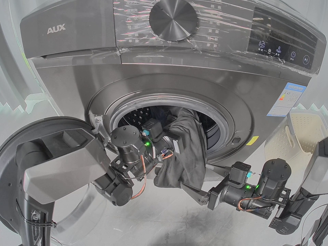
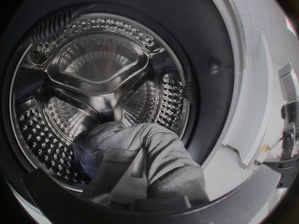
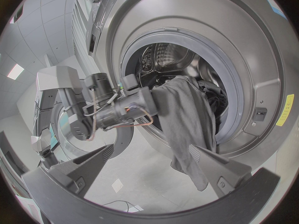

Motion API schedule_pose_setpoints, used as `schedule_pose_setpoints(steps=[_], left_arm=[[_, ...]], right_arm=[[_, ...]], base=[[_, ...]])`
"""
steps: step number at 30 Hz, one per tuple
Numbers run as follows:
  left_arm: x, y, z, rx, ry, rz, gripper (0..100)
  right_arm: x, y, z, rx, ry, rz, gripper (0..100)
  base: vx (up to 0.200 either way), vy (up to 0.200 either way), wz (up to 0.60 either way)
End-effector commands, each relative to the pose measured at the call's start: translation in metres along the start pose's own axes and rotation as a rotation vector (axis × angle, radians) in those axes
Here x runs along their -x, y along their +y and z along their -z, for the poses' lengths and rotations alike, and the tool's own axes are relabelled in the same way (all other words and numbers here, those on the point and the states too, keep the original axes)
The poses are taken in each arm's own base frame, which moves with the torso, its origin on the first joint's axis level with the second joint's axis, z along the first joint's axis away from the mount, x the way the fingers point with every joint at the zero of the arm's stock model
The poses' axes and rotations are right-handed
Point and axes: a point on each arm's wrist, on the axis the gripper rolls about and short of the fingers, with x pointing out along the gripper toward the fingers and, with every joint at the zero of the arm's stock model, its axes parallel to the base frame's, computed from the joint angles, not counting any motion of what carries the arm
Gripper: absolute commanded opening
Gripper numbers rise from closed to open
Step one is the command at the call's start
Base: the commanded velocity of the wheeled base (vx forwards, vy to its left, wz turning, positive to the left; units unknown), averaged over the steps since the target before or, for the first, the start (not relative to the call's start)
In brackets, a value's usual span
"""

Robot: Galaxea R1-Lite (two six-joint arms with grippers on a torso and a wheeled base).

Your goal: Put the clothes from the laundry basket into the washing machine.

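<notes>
Grey garment [image 1: 188, 144] hangs half inside the washing machine [image 1: 68, 82], pinched by left fingers [image 2: 137, 171]; right fingers [image 3: 218, 168] spread, empty.

Left arm [image 1: 130, 144] stretched forward; right hand [image 3: 150, 147] held lower, fingers spread wide apart.

The head camera looks forward and down from close before the washer [image 1: 75, 82], taking in its panel and round opening. The left wrist camera sits at that opening, facing straight into the drum [image 2: 93, 63], very near. The right wrist camera is lower and farther out, facing the opening. All three share the cloth [image 1: 191, 144] at the drum's mouth.
</notes>
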Motion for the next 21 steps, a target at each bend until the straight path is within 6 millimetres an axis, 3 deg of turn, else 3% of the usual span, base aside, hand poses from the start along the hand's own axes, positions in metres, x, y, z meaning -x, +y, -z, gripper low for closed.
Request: schedule_pose_setpoints(steps=[1,9,12,21], left_arm=[[-0.020,0.029,0.027,-0.004,0.004,-0.058,0],[-0.044,0.042,0.030,0.010,-0.037,-0.113,0],[-0.057,0.052,0.039,0.008,-0.050,-0.150,0],[-0.101,0.075,0.032,0.002,-0.084,-0.249,0]], right_arm=[[0.004,-0.001,0.004,0.000,0.020,0.004,100],[0.006,-0.002,0.014,0.001,0.071,0.010,100],[0.006,-0.002,0.015,0.001,0.074,0.010,100],[0.004,-0.003,0.018,0.000,0.086,0.012,100]], base=[[0.000,0.000,0.00],[0.000,0.000,0.00],[0.000,0.000,0.00],[0.000,0.000,0.00]])
